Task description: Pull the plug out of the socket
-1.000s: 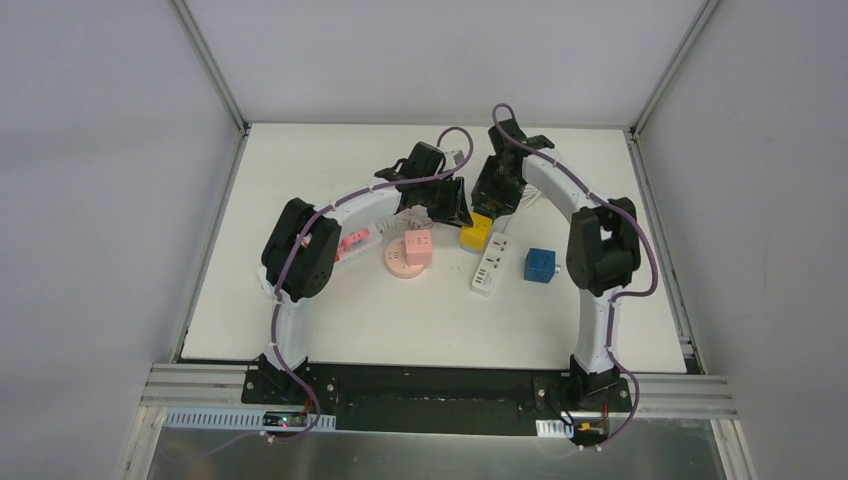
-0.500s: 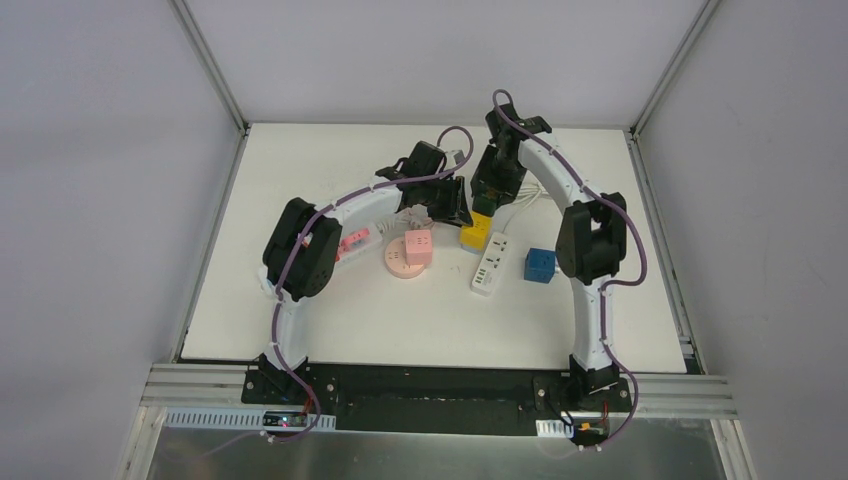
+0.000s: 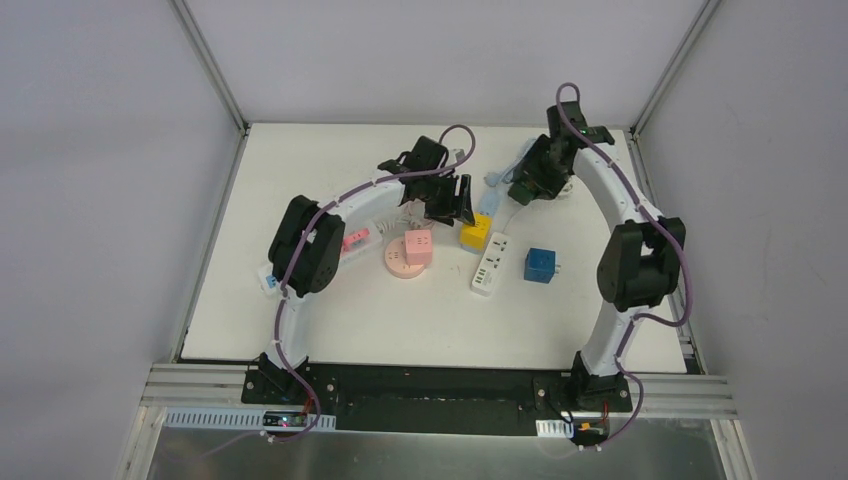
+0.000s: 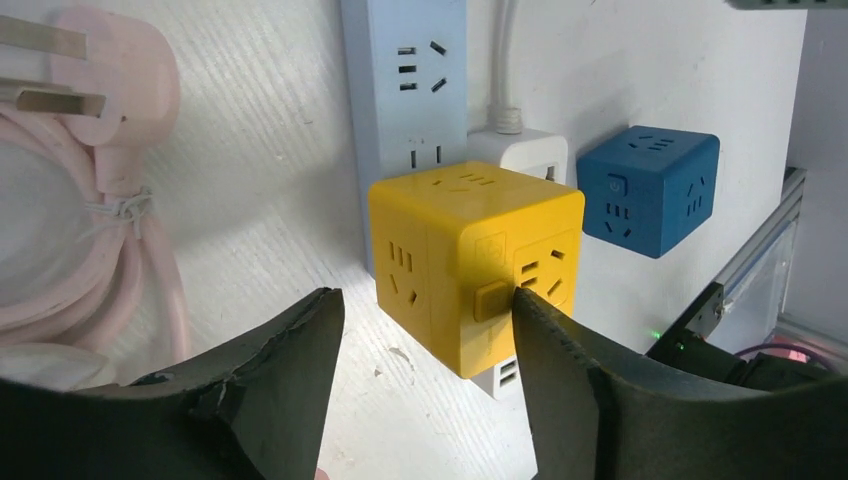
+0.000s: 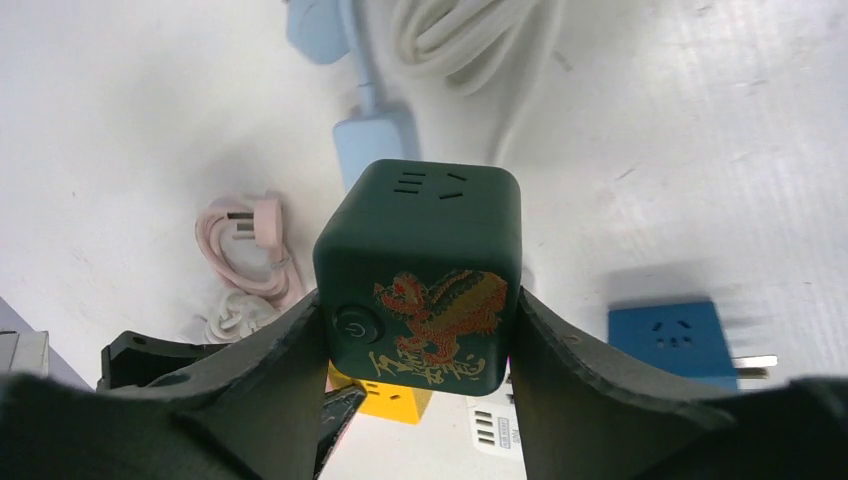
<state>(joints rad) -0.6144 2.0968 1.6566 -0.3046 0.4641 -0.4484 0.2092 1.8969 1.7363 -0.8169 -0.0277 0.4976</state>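
Observation:
The yellow cube socket (image 4: 475, 265) stands on a light blue power strip; the top view shows this socket (image 3: 475, 233) at mid-table. My left gripper (image 4: 425, 300) is open: the right finger rests against the cube's button side and the left finger stands apart from it. From above, the left gripper (image 3: 450, 205) hangs just behind the cube. The dark green cube plug (image 5: 420, 270), printed with a red-gold dragon, is clamped between both fingers of my right gripper (image 5: 415, 310), lifted clear of the table. In the top view the right gripper (image 3: 527, 185) is at the back right.
A white power strip (image 3: 491, 263) and a blue cube (image 3: 540, 265) lie right of the yellow cube. A pink cube (image 3: 418, 247) sits on a round pink base to its left. A pink plug with coiled cord (image 4: 110, 80) and a white coiled cord (image 5: 460, 35) lie behind.
My right arm swung from above the yellow cube to the back right, carrying the green cube away from it. My left gripper's jaws opened off the yellow cube.

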